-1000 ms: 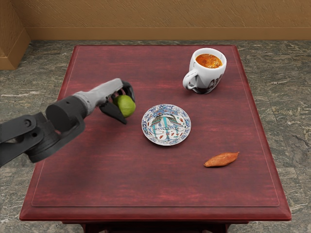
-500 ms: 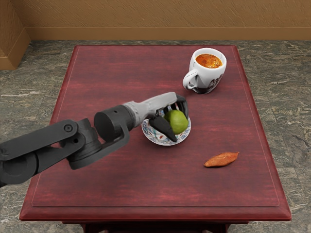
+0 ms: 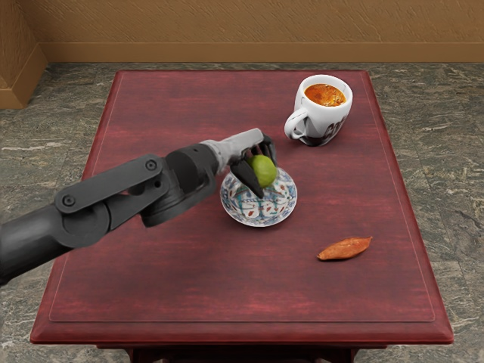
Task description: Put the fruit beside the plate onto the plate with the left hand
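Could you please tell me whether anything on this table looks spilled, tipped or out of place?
Nothing stands out. The mug stands upright with no spill around it, the plate lies flat, and the left robot hand holds the green fruit over it. The orange root lies apart on the table.

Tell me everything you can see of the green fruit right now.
The round, smooth yellow-green fruit, lime-like, is held in the left hand, whose dark fingers curl around its left side and top. Only its right part shows. It is over the upper rim of the patterned ceramic plate; whether it rests on the plate or hangs just above cannot be told from this view.
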Robot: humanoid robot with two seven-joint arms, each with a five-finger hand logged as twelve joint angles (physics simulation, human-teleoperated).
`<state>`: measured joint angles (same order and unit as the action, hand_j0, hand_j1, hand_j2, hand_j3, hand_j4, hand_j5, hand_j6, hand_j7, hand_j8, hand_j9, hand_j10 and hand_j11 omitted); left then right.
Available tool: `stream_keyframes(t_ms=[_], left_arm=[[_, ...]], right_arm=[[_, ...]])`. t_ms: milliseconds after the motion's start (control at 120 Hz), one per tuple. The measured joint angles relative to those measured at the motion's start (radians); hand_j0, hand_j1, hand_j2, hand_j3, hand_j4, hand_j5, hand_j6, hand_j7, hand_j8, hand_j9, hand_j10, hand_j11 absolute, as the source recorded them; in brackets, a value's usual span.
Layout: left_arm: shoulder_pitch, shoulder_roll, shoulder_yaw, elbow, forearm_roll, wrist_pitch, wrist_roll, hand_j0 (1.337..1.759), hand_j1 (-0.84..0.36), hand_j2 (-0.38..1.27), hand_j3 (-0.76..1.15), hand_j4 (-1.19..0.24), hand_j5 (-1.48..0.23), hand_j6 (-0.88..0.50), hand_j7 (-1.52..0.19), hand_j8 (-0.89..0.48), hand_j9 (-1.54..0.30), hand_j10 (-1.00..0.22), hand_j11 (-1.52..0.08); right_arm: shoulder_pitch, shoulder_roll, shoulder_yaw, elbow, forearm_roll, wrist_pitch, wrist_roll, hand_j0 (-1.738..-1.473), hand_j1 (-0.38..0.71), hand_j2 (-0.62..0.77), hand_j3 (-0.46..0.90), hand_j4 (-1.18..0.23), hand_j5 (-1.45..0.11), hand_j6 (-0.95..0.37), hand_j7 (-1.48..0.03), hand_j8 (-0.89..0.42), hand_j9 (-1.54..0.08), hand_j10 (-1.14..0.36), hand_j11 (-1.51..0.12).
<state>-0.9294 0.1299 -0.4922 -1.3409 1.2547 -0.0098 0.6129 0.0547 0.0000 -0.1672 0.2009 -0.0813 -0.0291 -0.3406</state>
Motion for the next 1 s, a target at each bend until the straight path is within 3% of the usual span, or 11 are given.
stream_keyframes(t_ms=[83, 117, 283, 400, 467, 558, 692, 733, 758, 842, 1000], left_arm=[[0.0, -0.017, 0.014, 0.015, 0.0, -0.003, 0.0, 1.64, -0.21, 0.3, 0.0, -0.54, -1.25, -0.29, -1.2, -0.32, -1.22, -0.61, -1.18], [0.0, -0.026, 0.013, 0.016, 0.0, -0.001, 0.0, 1.642, -0.18, 0.28, 0.0, -0.56, -1.15, -0.32, -1.1, -0.34, -1.12, -0.64, -1.08], [0.001, -0.013, -0.012, 0.003, -0.004, 0.009, -0.002, 1.651, -0.04, 0.15, 0.0, -0.38, -0.67, -0.26, -0.65, -0.28, -0.66, -0.41, -0.64], [0.001, -0.004, -0.018, -0.034, -0.005, 0.012, -0.002, 1.654, 0.02, 0.1, 0.0, -0.31, -0.51, -0.25, -0.49, -0.25, -0.5, -0.33, -0.49], [0.001, 0.052, -0.033, -0.108, -0.044, 0.009, -0.002, 1.655, 0.07, 0.08, 0.0, -0.26, -0.41, -0.21, -0.4, -0.22, -0.4, -0.27, -0.4], [-0.016, 0.128, -0.104, -0.193, -0.32, -0.068, -0.002, 1.656, 0.16, 0.05, 0.0, -0.17, -0.27, -0.14, -0.27, -0.15, -0.27, -0.18, -0.26], [-0.042, 0.235, -0.191, -0.24, -0.732, -0.288, -0.002, 1.657, 0.24, 0.03, 0.0, -0.1, -0.16, -0.09, -0.15, -0.09, -0.15, -0.11, -0.15], [0.005, 0.254, -0.207, -0.247, -0.862, -0.379, -0.002, 1.657, 0.25, 0.03, 0.0, -0.09, -0.13, -0.08, -0.13, -0.08, -0.13, -0.09, -0.13], [0.043, 0.308, -0.214, -0.25, -0.94, -0.426, -0.002, 1.657, 0.26, 0.02, 0.0, -0.08, -0.12, -0.07, -0.12, -0.07, -0.12, -0.08, -0.12], [0.063, 0.484, -0.227, -0.257, -1.199, -0.523, -0.002, 1.658, 0.28, 0.02, 0.0, -0.06, -0.09, -0.05, -0.09, -0.05, -0.09, -0.06, -0.09], [0.153, 0.796, -0.236, -0.26, -1.67, -0.584, -0.002, 1.658, 0.31, 0.01, 0.0, -0.03, -0.05, -0.03, -0.05, -0.03, -0.05, -0.04, -0.05]], right_arm=[[0.002, 0.0, 0.0, 0.0, 0.0, 0.0, 0.0, -1.658, -0.35, 0.0, 0.0, 0.0, 0.0, 0.0, 0.0, 0.0, 0.0, 0.0, 0.0], [0.003, 0.0, 0.0, 0.0, 0.0, 0.0, 0.0, -1.658, -0.35, 0.0, 0.0, 0.0, 0.0, 0.0, 0.0, 0.0, 0.0, 0.0, 0.0], [0.005, 0.0, 0.0, 0.0, 0.001, 0.0, -0.001, -1.658, -0.35, 0.0, 0.0, 0.0, 0.0, 0.0, 0.0, 0.0, 0.0, 0.0, 0.0], [0.006, 0.0, 0.0, 0.001, 0.001, 0.0, -0.001, -1.658, -0.35, 0.0, 0.0, 0.0, 0.0, 0.0, 0.0, 0.0, 0.0, 0.0, 0.0], [0.006, 0.0, 0.0, 0.001, 0.001, 0.0, -0.001, -1.658, -0.35, 0.0, 0.0, 0.0, 0.0, 0.0, 0.0, 0.0, 0.0, 0.0, 0.0], [0.007, 0.0, 0.0, 0.001, 0.001, 0.0, -0.001, -1.658, -0.35, 0.0, 0.0, 0.0, 0.0, 0.0, 0.0, 0.0, 0.0, 0.0, 0.0], [0.008, 0.0, 0.013, 0.001, 0.001, 0.0, -0.001, -1.658, -0.35, 0.0, 0.0, 0.0, 0.0, 0.0, 0.0, 0.0, 0.0, 0.0, 0.0], [0.008, 0.0, 0.017, 0.002, 0.001, 0.0, -0.001, -1.658, -0.35, 0.0, 0.0, 0.0, 0.0, 0.0, 0.0, 0.0, 0.0, 0.0, 0.0], [0.008, 0.0, 0.019, 0.003, 0.001, 0.0, -0.001, -1.658, -0.35, 0.0, 0.0, 0.0, 0.0, 0.0, 0.0, 0.0, 0.0, 0.0, 0.0], [0.007, 0.0, 0.023, 0.005, 0.001, 0.008, -0.005, -1.658, -0.35, 0.0, 0.0, 0.0, 0.0, 0.0, 0.0, 0.0, 0.0, 0.0, 0.0], [0.007, 0.0, 0.025, 0.012, 0.001, 0.027, -0.014, -1.658, -0.35, 0.0, 0.0, 0.0, 0.0, 0.0, 0.0, 0.0, 0.0, 0.0, 0.0]])
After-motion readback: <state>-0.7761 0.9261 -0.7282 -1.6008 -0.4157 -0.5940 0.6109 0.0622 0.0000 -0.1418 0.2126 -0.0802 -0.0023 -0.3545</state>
